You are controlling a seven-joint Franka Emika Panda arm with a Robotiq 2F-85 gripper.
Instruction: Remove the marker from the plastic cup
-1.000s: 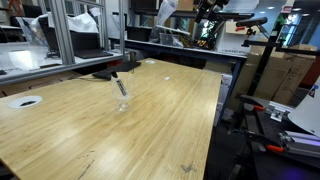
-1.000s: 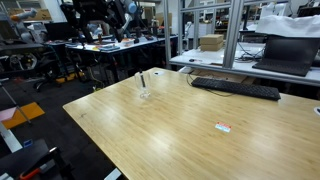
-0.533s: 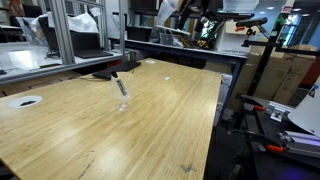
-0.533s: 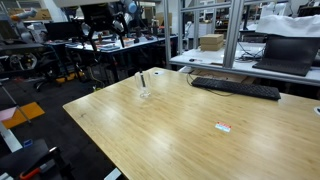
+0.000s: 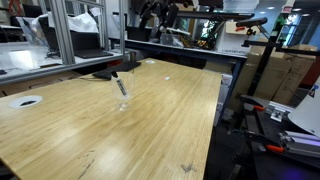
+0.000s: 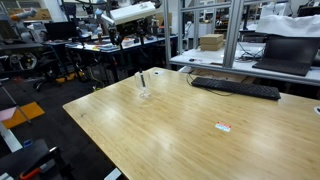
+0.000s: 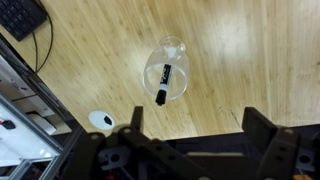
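The clear plastic cup (image 7: 178,58) stands upright on the wooden table, with the black marker (image 7: 164,80) leaning inside it and its tip over the rim. Both exterior views show the cup (image 5: 123,102) (image 6: 145,92) and the marker (image 5: 119,85) (image 6: 142,79) near the table's far part. My gripper (image 7: 198,125) is open and empty. It hangs high above the table, and in the wrist view the cup lies ahead of the jaws and a little to the left. The arm (image 5: 160,10) (image 6: 130,12) shows at the top of both exterior views.
A black keyboard (image 6: 235,88) (image 7: 20,15) lies on the table near one edge. A flat white disc (image 5: 25,101) (image 7: 100,121) sits near a corner. A small red-and-white label (image 6: 223,126) lies on the wood. Metal frames and desks stand beyond the table.
The arm has swung sideways above the table toward the cup's side. The cup and marker have not moved.
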